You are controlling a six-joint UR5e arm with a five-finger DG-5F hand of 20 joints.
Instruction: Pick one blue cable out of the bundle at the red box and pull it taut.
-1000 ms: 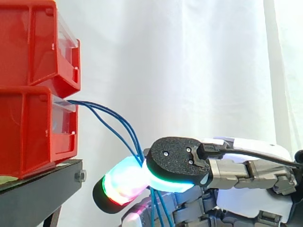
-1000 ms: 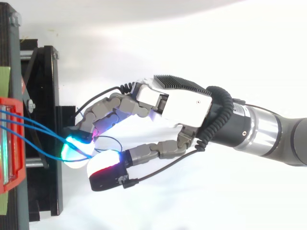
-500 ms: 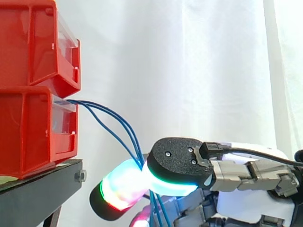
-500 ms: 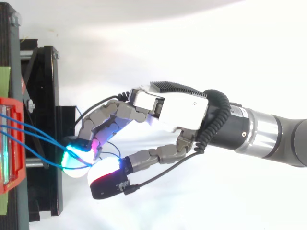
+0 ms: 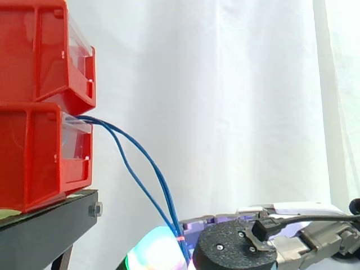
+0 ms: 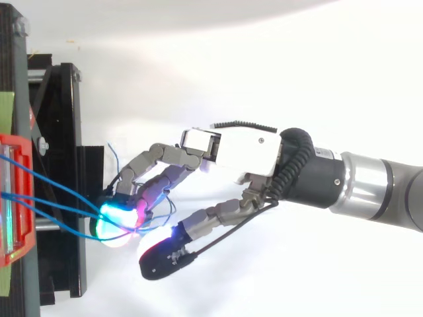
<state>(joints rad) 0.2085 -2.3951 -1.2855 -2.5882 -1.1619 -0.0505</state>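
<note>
Side view: hand (image 5: 236, 252) low at the bottom edge, reaching leftward, one black-backed pad uppermost and a glowing fingertip (image 5: 151, 256) just left of it, the two closed together. Backdrop: white curtain (image 5: 225, 101). Up and left of the fingers, two red bins (image 5: 39, 152) stacked on a black stand (image 5: 45, 230). Blue cables (image 5: 175, 225) leave the front of the lower bin and slope down in a loose curve to pass between the two pads. Top view: arm (image 6: 370, 191) enters from the right edge; hand (image 6: 244, 152) held palm inward, fingers curled toward the stand (image 6: 63, 132), fingertips (image 6: 115, 223) glowing cyan and magenta, thumb pad (image 6: 162, 254) just beside them, glowing white and red. Surface beneath is plain white (image 6: 264, 53). Bin (image 6: 16, 198) lies left of the fingers, well apart. Cables (image 6: 66, 206) fan out from the bin and converge at the cyan tip, where fingers and thumb pinch them; how many strands are in the pinch cannot be told. The strands sag slightly.
</note>
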